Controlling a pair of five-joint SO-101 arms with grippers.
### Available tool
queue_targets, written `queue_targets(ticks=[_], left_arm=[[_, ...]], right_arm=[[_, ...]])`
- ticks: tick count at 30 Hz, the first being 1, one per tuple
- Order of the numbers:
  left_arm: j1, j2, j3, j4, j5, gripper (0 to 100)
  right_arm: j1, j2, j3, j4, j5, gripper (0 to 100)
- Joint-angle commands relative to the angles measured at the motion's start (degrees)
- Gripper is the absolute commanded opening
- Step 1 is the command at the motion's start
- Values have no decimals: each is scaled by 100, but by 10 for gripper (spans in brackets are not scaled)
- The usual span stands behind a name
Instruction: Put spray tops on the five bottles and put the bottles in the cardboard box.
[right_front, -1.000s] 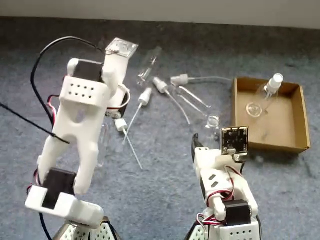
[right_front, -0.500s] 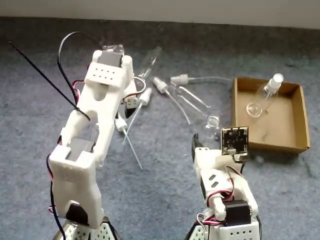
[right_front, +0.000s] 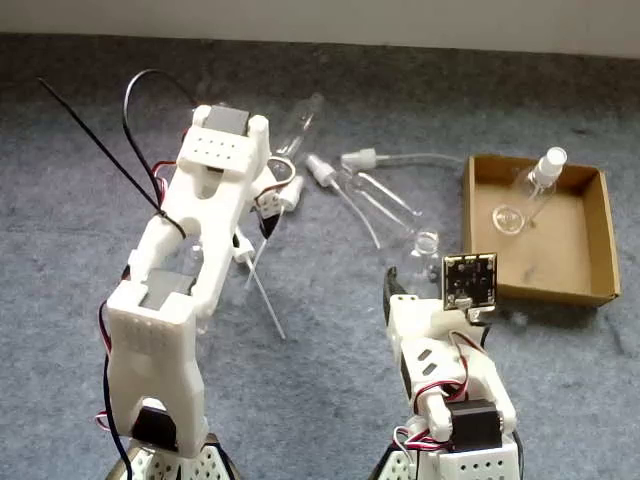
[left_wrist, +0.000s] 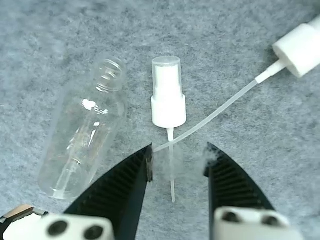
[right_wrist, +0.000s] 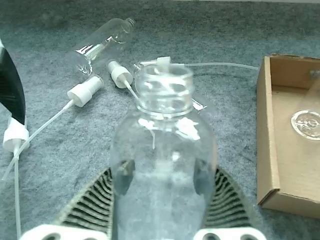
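- the left claw (left_wrist: 177, 155) hangs low over the counter (left_wrist: 50, 35) with its fingers spread and nothing between them. they straddle the thin dip tube of a spray top (left_wrist: 168, 97) that lies flat, head pointing away from the claw. this looks lined up so that closing would pinch the tube just under the head.
- just beside that top, an uncapped bottle (left_wrist: 82, 145) lies on its side with its mouth facing the same way. a 2nd spray top (left_wrist: 300, 42) lies farther out, and its tube crosses the 1st one's.
- mid-counter, 2 more spray tops (right_front: 360, 158) and 2 bare bottles (right_front: 300, 125) lie loose, not yet paired.
- the right claw (right_wrist: 162, 185) is clenched on a clear bottle (right_wrist: 162, 145). it grips the body so the open neck points out and away from the claw, probably presented that way to receive a top.
- the cardboard box (right_front: 480, 215) sits at the far right, near the right arm. 1 capped bottle (right_front: 535, 185) lies inside, so by my reading 4 remain.
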Motion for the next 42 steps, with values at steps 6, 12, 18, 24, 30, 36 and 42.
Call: queue_targets(ticks=[6, 12, 18, 24, 30, 36, 42], left_arm=[[-119, -48, 22, 9, 387, 266], [-242, -48, 295, -264, 422, 293], [-690, -48, 699, -765, 413, 284], [-673, -48, 927, -993, 404, 284], [-664, -40, 1024, -1020, 404, 284], [-356, 40, 1033, -1011, 413, 284], [-171, 646, 752, -976, 413, 284]], right_arm=[[48, -48, -66, -198, 18, 66], [48, -48, -66, -198, 18, 66], [48, -48, -66, -198, 18, 66], [48, -48, -57, -198, 18, 66], [48, -48, -57, -198, 18, 66], [48, -48, -57, -198, 18, 66], [48, -48, -57, -198, 18, 66]])
